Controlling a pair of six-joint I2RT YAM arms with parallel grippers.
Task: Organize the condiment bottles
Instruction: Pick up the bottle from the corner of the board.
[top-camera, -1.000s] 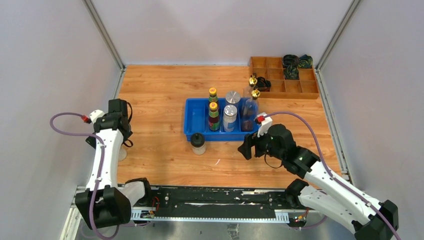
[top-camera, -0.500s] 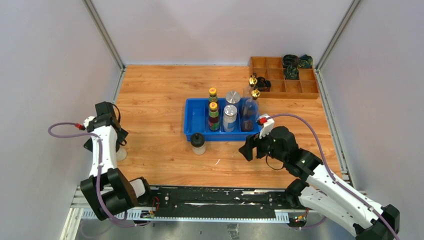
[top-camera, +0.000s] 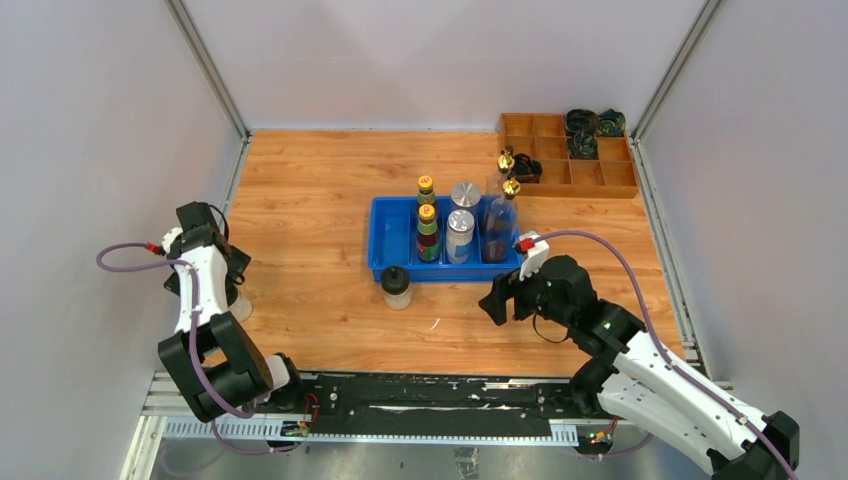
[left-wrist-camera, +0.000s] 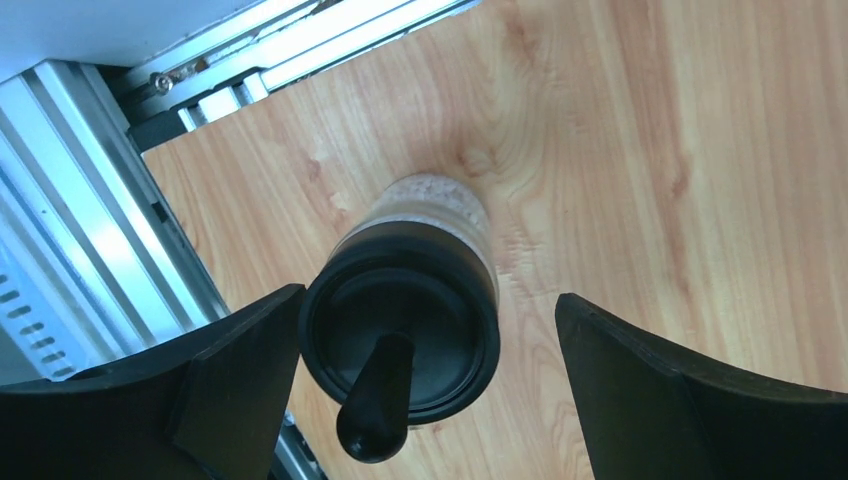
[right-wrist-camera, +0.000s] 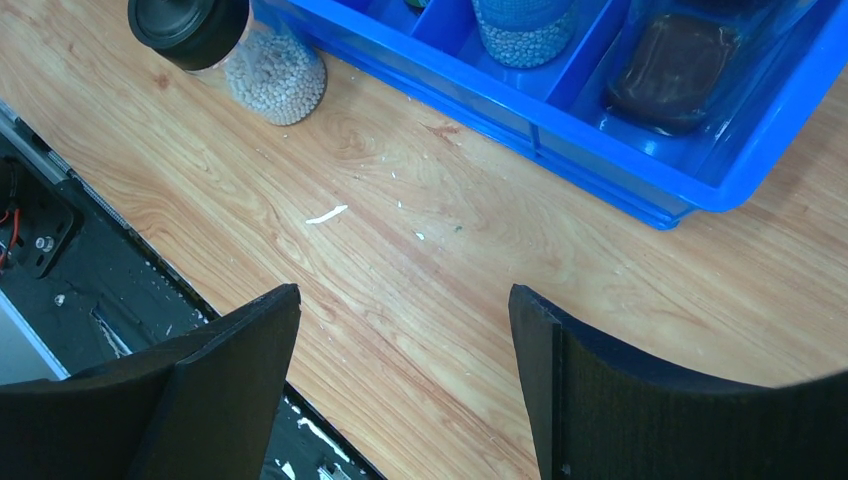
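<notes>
A black-capped jar (left-wrist-camera: 400, 335) stands near the table's left edge, between my left gripper's (left-wrist-camera: 428, 300) open fingers, its cap close to the left finger. In the top view this jar (top-camera: 238, 303) shows partly under the left arm. The second black-capped jar (top-camera: 396, 286) stands just in front of the blue bin (top-camera: 392, 262) and also shows in the right wrist view (right-wrist-camera: 215, 30). The bin holds two sauce bottles (top-camera: 427, 230), two shakers (top-camera: 460, 235) and a cruet (top-camera: 498, 222); the other cruet (top-camera: 506, 161) is at its back right. My right gripper (top-camera: 492, 298) is open and empty above bare wood.
A wooden divided tray (top-camera: 590, 178) sits at the back right with dark coiled items (top-camera: 582, 122) in it. A metal rail (left-wrist-camera: 90, 230) runs along the table's left edge beside the jar. A black front rail (right-wrist-camera: 60, 250) borders the near edge.
My left arm has come down and shifted a little, over the jar at the table's left edge. My right gripper has barely shifted.
</notes>
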